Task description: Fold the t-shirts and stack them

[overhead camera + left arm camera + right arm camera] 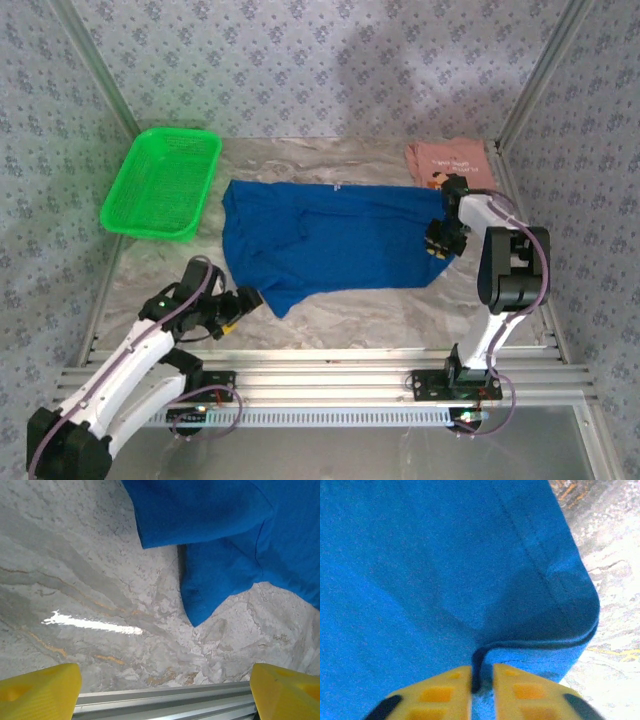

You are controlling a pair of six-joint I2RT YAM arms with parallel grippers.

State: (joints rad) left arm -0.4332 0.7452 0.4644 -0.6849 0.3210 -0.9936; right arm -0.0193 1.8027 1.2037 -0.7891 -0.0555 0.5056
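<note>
Although well short of finished, partway there already. To judge by the compact rectangle of the salmon-pink t-shirt at the far right corner of the worktop, apparently folded and laid flat with its print showing. Not so with the royal-blue t-shirt — spread wide and rumpled across the middle of the worktop, one sleeve trailing toward the near left edge, no clean fold line to be seen anywhere. Lies just beside the pink one at its far right end; touching or not, impossible to tell from above.

Clamped on the blue shirt's right edge by the right gripper: seen from the right wrist, yellow fingers drawn together with a raised ridge of hemmed blue cloth pinched between. Reads as the start of a first fold and nothing further. Near the same shirt's near-left corner, the left gripper, jaws standing wide apart and holding nothing, with bare marble and the aluminium rail between the fingertips in the left wrist view; just short of the blue sleeve tip, apart from the cloth.

Left to do, on this reckoning: fold the blue shirt down to a matching size, then stack with the pink.

Counted — two t-shirts, one blue and one pink; one green mesh basket at the far left of the worktop; two grippers, one pinching cloth, one spread.
</note>
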